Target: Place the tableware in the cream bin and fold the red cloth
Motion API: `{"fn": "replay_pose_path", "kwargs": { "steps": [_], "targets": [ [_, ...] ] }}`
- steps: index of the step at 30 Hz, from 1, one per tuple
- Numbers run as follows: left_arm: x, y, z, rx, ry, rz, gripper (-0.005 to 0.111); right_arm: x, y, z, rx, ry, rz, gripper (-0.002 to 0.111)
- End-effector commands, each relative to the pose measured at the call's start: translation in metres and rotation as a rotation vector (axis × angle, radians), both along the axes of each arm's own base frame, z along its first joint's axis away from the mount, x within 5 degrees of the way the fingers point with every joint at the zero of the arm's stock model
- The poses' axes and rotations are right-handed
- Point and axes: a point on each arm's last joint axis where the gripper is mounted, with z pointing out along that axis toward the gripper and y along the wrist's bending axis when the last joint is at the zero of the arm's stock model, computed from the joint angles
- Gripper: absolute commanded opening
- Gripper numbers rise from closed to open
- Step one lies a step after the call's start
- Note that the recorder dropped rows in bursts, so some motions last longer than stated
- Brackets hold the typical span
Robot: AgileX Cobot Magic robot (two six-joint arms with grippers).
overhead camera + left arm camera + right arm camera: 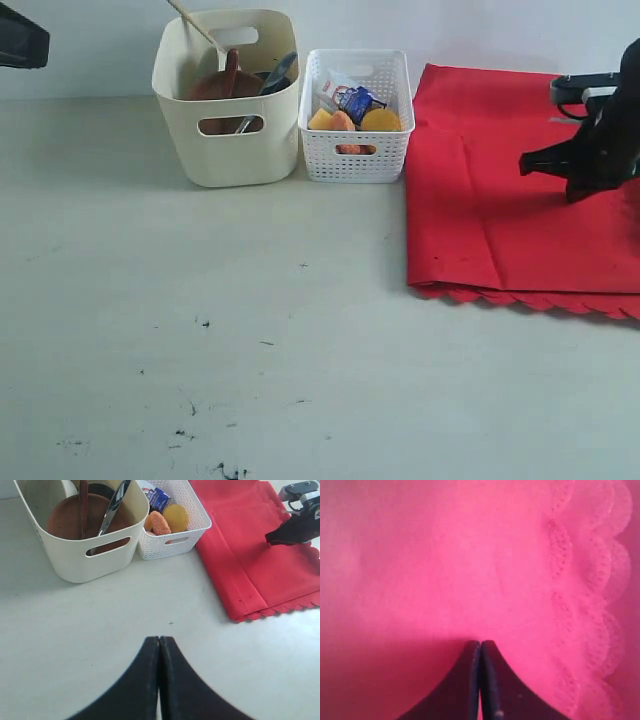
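The tall cream smooth-walled plastic bin stands at the back of the pale counter. It holds the brown round plate, a dark wooden spoon, a metal knife and a pale wooden chopstick that pokes out of the top. A white lattice basket of food sits just beside it. The large bright red cloth lies flat to the right of the basket (scalloped edge nearest, in layers). The left pincer is closed and empty above bare counter. The right pincer is closed and empty over the cloth.
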Motion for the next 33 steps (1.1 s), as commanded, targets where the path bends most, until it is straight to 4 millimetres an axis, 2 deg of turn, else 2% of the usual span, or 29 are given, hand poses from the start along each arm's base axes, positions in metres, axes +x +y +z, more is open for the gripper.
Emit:
{"fn": "replay_pose_path", "kwargs": {
  "steps": [1,7,9,11,16,17,18,20,24,25,26,27,33],
  "targets": [
    [-0.001,0.000,0.002,-0.015,-0.012,0.001,0.000,0.013,-0.003,-0.020,0.007,-0.009,0.010,0.000],
    [-0.002,-0.002,0.003,-0.041,-0.008,-0.017,0.000,0.035,-0.003,-0.044,0.023,-0.007,0.007,0.000],
    [-0.002,-0.002,0.003,-0.042,-0.008,-0.017,0.000,0.035,-0.002,-0.046,0.029,-0.007,0.002,0.000],
    [-0.002,-0.002,0.003,-0.040,-0.009,-0.018,0.000,0.037,-0.005,-0.035,0.019,-0.032,0.003,0.000],
    [-0.002,-0.002,0.004,-0.036,-0.024,-0.020,0.000,0.034,-0.007,0.021,0.009,-0.096,-0.004,0.000],
    [-0.001,-0.002,0.004,-0.034,-0.031,-0.021,0.000,0.030,-0.007,0.044,0.008,-0.114,-0.011,0.000],
    [-0.001,-0.002,0.004,-0.033,-0.031,-0.023,0.000,0.027,-0.006,0.058,0.006,-0.124,-0.011,0.000],
    [-0.001,-0.002,0.004,-0.031,-0.033,-0.024,0.000,0.009,-0.005,0.112,-0.006,-0.157,0.000,0.000],
    [-0.001,-0.002,0.003,-0.029,-0.034,-0.025,0.000,-0.018,-0.004,0.167,-0.005,-0.204,0.004,0.000],
    [-0.001,-0.002,0.000,-0.033,-0.033,-0.020,0.000,-0.033,-0.003,0.189,-0.006,-0.246,0.004,0.000],
    [-0.001,-0.002,-0.002,-0.041,-0.036,-0.015,0.000,-0.043,-0.003,0.200,-0.007,-0.271,0.004,0.000],
    [-0.001,-0.002,-0.004,-0.045,-0.043,-0.013,0.000,-0.062,-0.002,0.218,-0.010,-0.319,0.004,0.000],
    [0.000,-0.002,-0.005,-0.021,-0.065,-0.038,0.000,-0.117,0.001,0.257,-0.019,-0.412,0.008,0.000]
  ]
}}
